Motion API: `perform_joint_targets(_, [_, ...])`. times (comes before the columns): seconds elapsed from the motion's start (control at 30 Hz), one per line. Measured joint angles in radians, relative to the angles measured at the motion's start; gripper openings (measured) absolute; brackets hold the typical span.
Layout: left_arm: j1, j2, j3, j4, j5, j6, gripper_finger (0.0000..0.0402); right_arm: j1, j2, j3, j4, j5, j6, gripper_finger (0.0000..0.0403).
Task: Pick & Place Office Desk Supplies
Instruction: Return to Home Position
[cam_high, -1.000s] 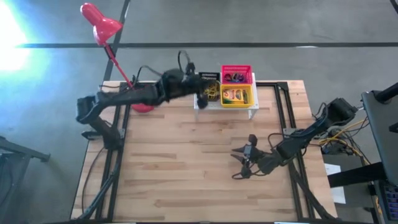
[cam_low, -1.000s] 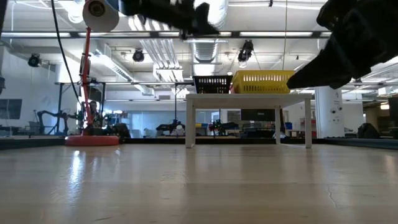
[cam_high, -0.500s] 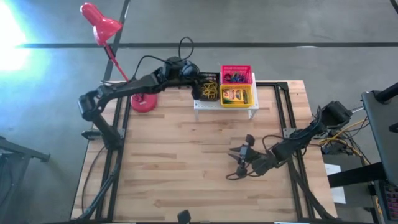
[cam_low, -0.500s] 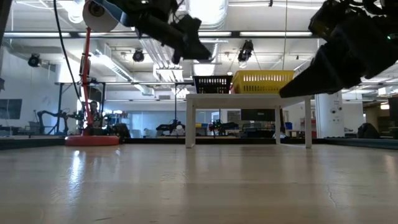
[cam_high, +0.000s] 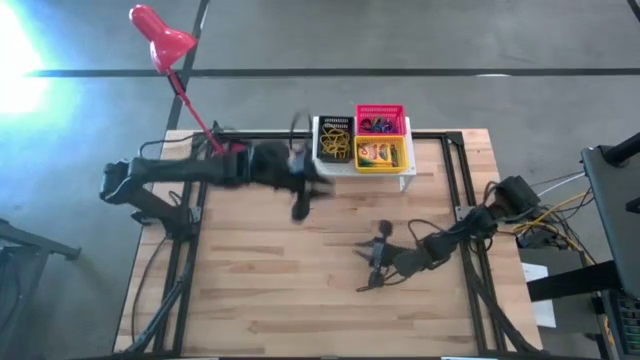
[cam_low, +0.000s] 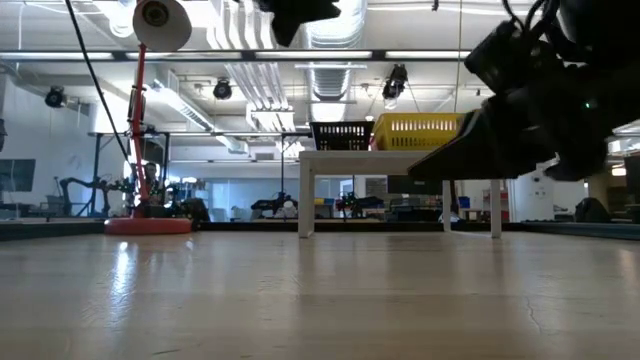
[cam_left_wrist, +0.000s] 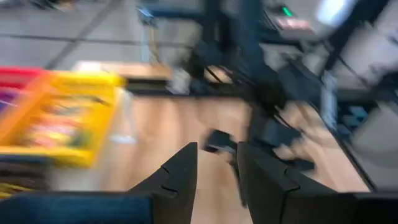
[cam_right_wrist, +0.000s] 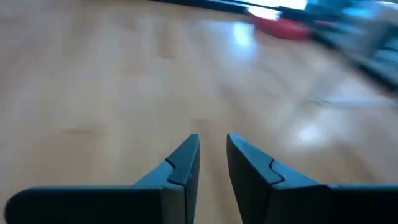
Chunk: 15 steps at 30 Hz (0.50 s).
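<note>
No lettering, number or sign can be read anywhere. The print on the crayon boxes (cam_high: 380, 154) in the yellow bin (cam_high: 404, 153) is too small to make out.

The left end effector (cam_high: 299, 205) has pulled back from above the black bin (cam_high: 335, 127) on the shelf (cam_high: 405, 175). It now hangs over the wooden surface (cam_high: 250, 290) in front of the shelf, its arm stretched out high. The right end effector (cam_high: 365, 268) has slid a little farther toward the left arm's side.
</note>
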Motion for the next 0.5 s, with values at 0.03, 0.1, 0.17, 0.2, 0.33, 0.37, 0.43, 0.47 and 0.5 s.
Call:
perform_joint_targets(0.03, [-0.038,-0.005,-0.024,-0.002,-0.023,0.0,0.012,-0.012,0.003,0.0,0.032,-0.094,-0.038,0.0073])
perform_joint_targets(0.1, [-0.117,-0.006,-0.076,0.022,-0.099,0.005,0.012,-0.037,-0.023,-0.006,0.039,-0.249,-0.085,0.0067])
perform_joint_targets(0.17, [-0.182,-0.006,-0.138,0.036,-0.202,0.007,0.012,-0.061,-0.09,-0.026,0.02,-0.321,-0.106,0.006])
perform_joint_targets(0.2, [-0.209,-0.004,-0.17,0.059,-0.26,0.007,0.012,-0.075,-0.139,-0.043,0.0,-0.341,-0.117,0.0057])
perform_joint_targets(0.33, [-0.291,-0.002,-0.314,0.242,-0.459,-0.071,0.012,-0.135,-0.369,-0.131,-0.112,-0.392,-0.123,0.0045])
perform_joint_targets(0.37, [-0.3,-0.002,-0.353,0.309,-0.48,-0.103,0.012,-0.147,-0.439,-0.149,-0.137,-0.397,-0.12,0.0043])
perform_joint_targets(0.43, [-0.305,-0.002,-0.425,0.434,-0.49,-0.156,0.012,-0.169,-0.585,-0.172,-0.201,-0.406,-0.11,0.0039])
perform_joint_targets(0.47, [-0.304,-0.002,-0.456,0.498,-0.494,-0.179,0.012,-0.179,-0.662,-0.184,-0.257,-0.405,-0.103,0.0038])
perform_joint_targets(0.5, [-0.303,-0.002,-0.483,0.556,-0.496,-0.195,0.012,-0.188,-0.732,-0.192,-0.314,-0.403,-0.094,0.0038])
